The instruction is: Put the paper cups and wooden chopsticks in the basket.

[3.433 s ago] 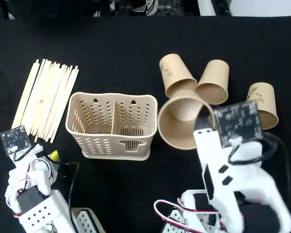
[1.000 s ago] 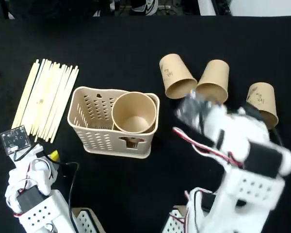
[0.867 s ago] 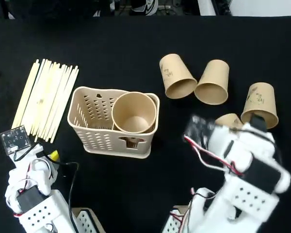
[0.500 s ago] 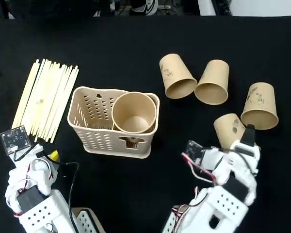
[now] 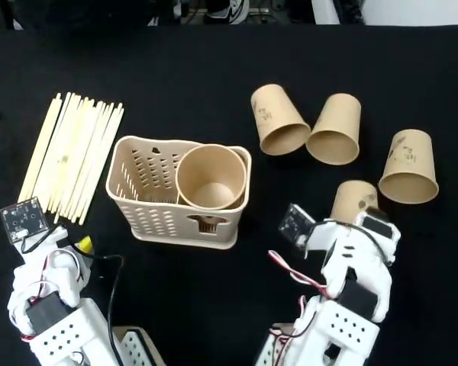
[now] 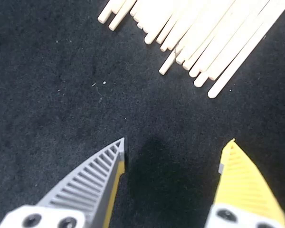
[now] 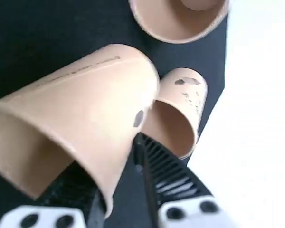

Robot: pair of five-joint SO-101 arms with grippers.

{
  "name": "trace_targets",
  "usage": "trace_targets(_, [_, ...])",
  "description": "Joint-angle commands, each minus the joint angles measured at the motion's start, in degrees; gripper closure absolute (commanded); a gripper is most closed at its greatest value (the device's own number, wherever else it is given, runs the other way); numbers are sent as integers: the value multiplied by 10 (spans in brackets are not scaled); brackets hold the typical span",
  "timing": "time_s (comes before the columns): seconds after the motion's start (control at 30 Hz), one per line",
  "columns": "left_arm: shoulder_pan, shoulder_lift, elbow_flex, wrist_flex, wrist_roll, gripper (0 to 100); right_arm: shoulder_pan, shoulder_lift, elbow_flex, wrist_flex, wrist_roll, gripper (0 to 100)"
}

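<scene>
Right claw (image 7: 115, 159) pinches a paper cup (image 7: 76, 104) by its thin wall, which may buckle and slip; left claw (image 6: 176, 141) hangs spread.

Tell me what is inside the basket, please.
One paper cup stands mouth up in the basket, in the compartment nearer the loose cups. The other compartment shows nothing; the cup covers the floor under it.

The right arm (image 5: 349, 263) covers the near end of the paper cup (image 5: 353, 200), mouth included. In the right wrist view this cup's rim and a farther cup (image 7: 180, 16) are cut by the picture's edge. The chopsticks (image 6: 199, 42) run out of the left wrist view. The print on the paper cup is too small to read.
</scene>
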Motion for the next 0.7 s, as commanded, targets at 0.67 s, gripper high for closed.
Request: trace_targets(0.67, [6, -2, 10, 0, 2, 686, -24, -54, -518, 569, -352, 986])
